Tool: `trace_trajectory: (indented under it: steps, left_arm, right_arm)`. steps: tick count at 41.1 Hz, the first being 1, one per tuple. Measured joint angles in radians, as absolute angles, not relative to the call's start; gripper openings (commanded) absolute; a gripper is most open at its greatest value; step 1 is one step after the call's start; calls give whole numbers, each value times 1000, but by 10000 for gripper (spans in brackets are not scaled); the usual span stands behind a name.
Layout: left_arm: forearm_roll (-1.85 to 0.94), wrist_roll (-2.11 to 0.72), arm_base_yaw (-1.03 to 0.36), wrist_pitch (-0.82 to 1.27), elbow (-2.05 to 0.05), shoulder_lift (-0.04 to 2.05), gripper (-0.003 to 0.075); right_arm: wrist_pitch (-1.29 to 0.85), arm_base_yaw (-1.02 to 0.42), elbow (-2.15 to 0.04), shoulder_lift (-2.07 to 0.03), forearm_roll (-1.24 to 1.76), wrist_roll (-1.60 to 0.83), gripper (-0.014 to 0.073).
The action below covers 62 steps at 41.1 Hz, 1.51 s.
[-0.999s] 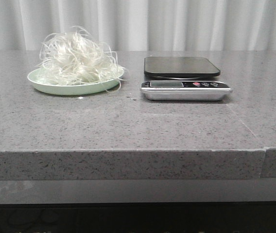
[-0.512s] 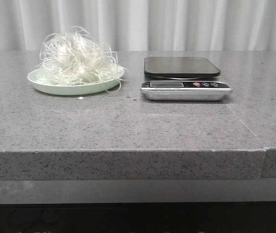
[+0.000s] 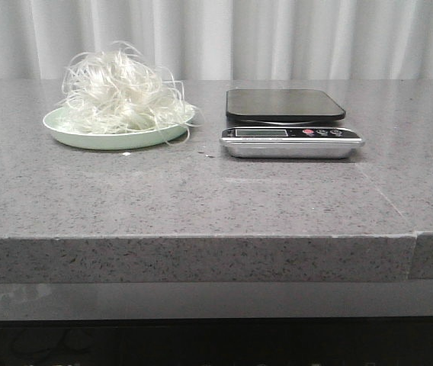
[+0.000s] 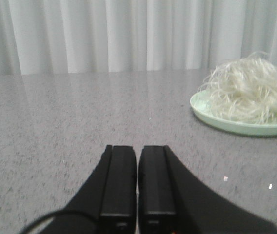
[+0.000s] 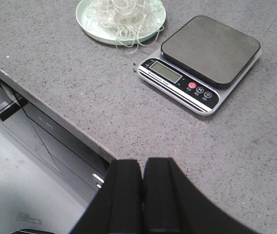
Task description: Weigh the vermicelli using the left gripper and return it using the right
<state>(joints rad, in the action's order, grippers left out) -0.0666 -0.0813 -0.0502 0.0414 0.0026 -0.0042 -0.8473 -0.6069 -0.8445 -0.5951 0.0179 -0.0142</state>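
Front view, nearest first: grey speckled counter (image 3: 201, 206), its front edge across the lower half of the frame, a seam at lower right. No arm shows here.

Mid-frame, right of centre: kitchen scale (image 3: 290, 124), silver base, black weighing plate bare, display and buttons facing the camera.

Mid-frame, left: pale green plate (image 3: 72, 133) carrying the vermicelli (image 3: 117, 91), a fluffy white tangle heaped on it, a few strands trailing over the right rim. Plate and scale stand side by side, apart, not touching.

Far: pale pleated curtain (image 3: 277, 38) behind the counter.

Left wrist view: left claw (image 4: 137, 187) at bottom centre, fingers pressed together, nothing between them. It sits low over bare counter; plate and vermicelli at the right edge, well apart from it.

Right wrist view: right claw (image 5: 142, 195) at bottom centre, fingers likewise together, empty, high over the counter's front edge. Scale at upper right, plate at top centre.
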Motion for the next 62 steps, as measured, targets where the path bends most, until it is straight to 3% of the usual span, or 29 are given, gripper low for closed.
trace_trajectory:
  steps: [56,62]
  left_arm:
    - [-75,-81,-68,-25,3,-4,142]
    - [-75,-81,-68,-25,3,-4,142]
  right_arm:
    - [-847,-607,-833,-586,18,-14,159]
    - [-832,-511,-753,-521,24,-14,159]
